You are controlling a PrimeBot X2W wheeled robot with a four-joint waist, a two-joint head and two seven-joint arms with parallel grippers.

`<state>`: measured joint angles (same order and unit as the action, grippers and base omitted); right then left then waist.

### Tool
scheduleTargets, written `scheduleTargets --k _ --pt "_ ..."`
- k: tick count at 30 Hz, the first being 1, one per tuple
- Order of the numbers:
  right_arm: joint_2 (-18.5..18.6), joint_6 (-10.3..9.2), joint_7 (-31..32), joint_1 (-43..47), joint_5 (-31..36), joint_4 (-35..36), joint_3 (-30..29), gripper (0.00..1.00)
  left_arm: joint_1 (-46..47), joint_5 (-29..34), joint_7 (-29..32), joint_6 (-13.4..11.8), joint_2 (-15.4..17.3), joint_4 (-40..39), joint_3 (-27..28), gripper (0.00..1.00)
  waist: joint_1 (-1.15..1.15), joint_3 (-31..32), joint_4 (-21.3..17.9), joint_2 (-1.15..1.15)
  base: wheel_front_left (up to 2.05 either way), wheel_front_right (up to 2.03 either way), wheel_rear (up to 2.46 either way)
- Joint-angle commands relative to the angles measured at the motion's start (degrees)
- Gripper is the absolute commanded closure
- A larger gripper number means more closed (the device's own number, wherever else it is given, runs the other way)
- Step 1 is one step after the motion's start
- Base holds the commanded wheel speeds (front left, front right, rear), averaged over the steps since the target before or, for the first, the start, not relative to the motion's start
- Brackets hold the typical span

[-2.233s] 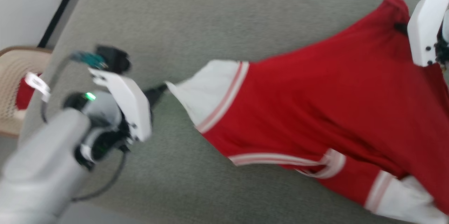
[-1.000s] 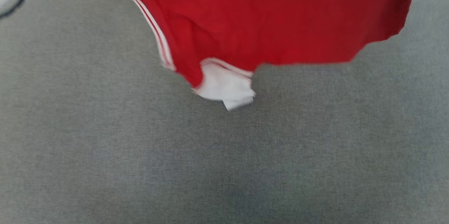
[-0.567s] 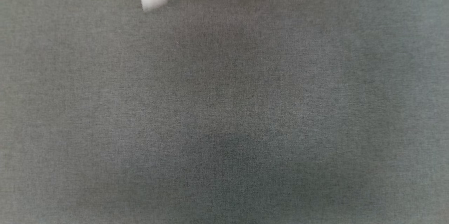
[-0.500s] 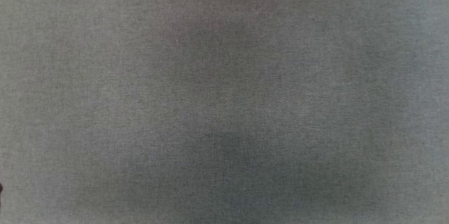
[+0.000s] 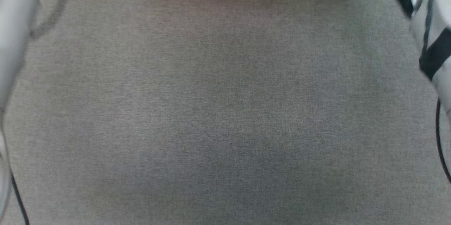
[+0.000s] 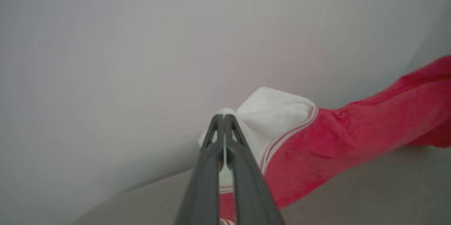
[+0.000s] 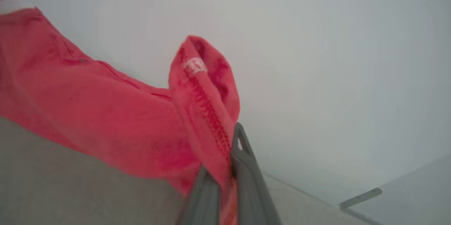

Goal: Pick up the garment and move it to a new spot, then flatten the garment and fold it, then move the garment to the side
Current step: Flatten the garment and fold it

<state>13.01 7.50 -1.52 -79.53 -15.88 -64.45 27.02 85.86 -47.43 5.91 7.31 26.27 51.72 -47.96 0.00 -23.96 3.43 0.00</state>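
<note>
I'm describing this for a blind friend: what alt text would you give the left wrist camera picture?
The left gripper, its two dark fingers shut together, pinches the white sleeve of the red garment with striped trim. The red cloth stretches away to the right, with a grey surface below it and a plain pale wall behind.

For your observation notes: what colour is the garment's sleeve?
The garment has a white sleeve with striped trim; best in left wrist view.
</note>
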Motion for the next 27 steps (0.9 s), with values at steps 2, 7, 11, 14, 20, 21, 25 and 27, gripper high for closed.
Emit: scheduleTargets --k 2,7,11,14,20,21,25,27 --pt "0.85 -0.03 2.43 3.17 -2.80 1.19 3.08 1.00 -4.38 -4.01 5.39 0.06 1.46 -2.81 -1.15 1.00 0.00 1.37 0.95 0.00 0.00 0.00 0.00" --pt "5.18 -0.02 7.95 10.61 -11.86 8.58 10.03 1.00 -14.36 -11.11 15.03 0.06 5.76 -11.15 -3.10 1.00 0.00 3.35 1.84 0.00 0.00 0.00 0.00" --pt "10.46 -0.02 12.42 16.99 -19.07 17.06 14.61 1.00 -22.52 -14.46 20.43 -3.03 9.59 -19.60 -3.80 1.00 0.00 4.82 2.35 0.00 0.00 0.00 0.00" --pt "14.77 -0.02 15.67 22.16 -23.61 24.13 16.91 1.00 -29.33 -16.61 23.53 -7.01 12.94 -28.15 -4.61 1.00 0.00 5.56 2.50 0.00 0.00 0.00 0.00" --pt "21.73 -0.02 19.92 30.22 -27.69 34.96 18.10 1.00 -39.84 -19.55 26.20 -15.39 18.97 -43.39 -5.39 1.00 0.00 6.23 2.33 0.00 0.00 0.00 0.00" --pt "23.05 -0.02 20.52 31.80 -28.23 36.53 17.63 1.00 -41.77 -20.03 26.45 -16.89 19.91 -46.29 -5.82 1.00 0.00 6.35 2.31 0.00 0.00 0.00 0.00" --pt "26.30 -0.02 22.39 38.87 -30.00 43.18 15.77 1.00 -48.46 -21.67 26.32 -22.41 23.16 -55.06 -6.49 1.00 0.00 6.72 2.16 0.00 0.00 0.00 0.00" --pt "27.74 -0.02 23.40 42.54 -30.92 45.93 14.80 1.00 -51.32 -22.31 25.92 -24.12 24.20 -58.32 -6.98 1.00 0.00 7.01 1.96 0.00 0.00 0.00 0.00"
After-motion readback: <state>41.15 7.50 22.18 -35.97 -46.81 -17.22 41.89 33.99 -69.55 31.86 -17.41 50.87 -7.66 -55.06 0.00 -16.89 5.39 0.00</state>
